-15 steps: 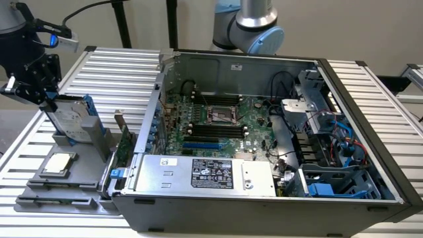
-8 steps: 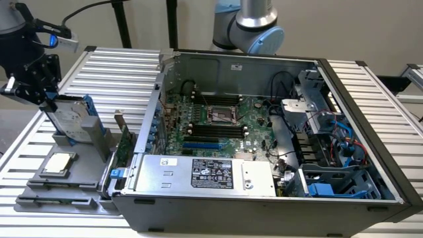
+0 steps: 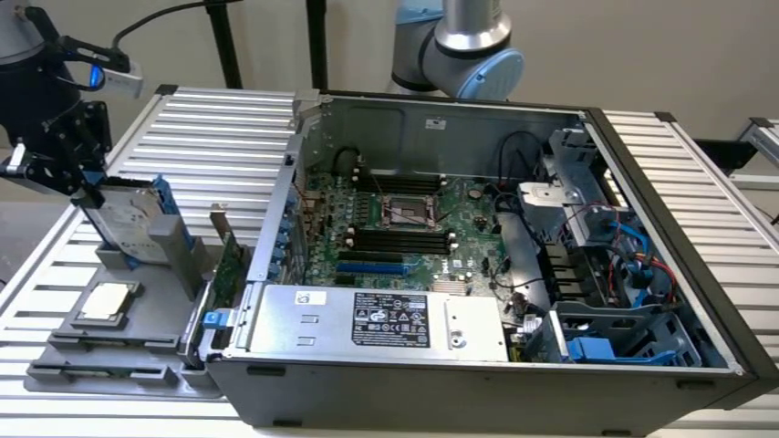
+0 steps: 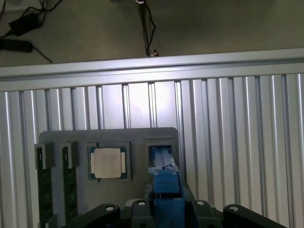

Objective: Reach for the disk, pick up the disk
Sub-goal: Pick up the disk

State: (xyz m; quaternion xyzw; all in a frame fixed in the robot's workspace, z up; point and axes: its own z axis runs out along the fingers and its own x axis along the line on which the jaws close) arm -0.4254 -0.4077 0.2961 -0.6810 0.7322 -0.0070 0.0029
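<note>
The disk [image 3: 131,222] stands on edge in a slot of the grey holder [image 3: 116,365] at the exterior view's left, its silver face and white label framed by the blue carrier. My black gripper [image 3: 102,195] comes down over its top edge, one finger on each side. In the wrist view the blue carrier edge of the disk [image 4: 166,183] runs straight between the fingers [image 4: 142,205], which press against both its sides. The gripper [image 4: 166,209] is shut on the disk, whose lower end still sits in the slot of the holder [image 4: 109,137].
A square silver chip [image 3: 106,302] [image 4: 108,162] lies in the holder beside the disk, with memory sticks [image 4: 45,190] in further slots. An upright green card [image 3: 226,260] and the open computer case [image 3: 487,119] with its silver power box [image 3: 378,319] stand to the right of the disk in the exterior view.
</note>
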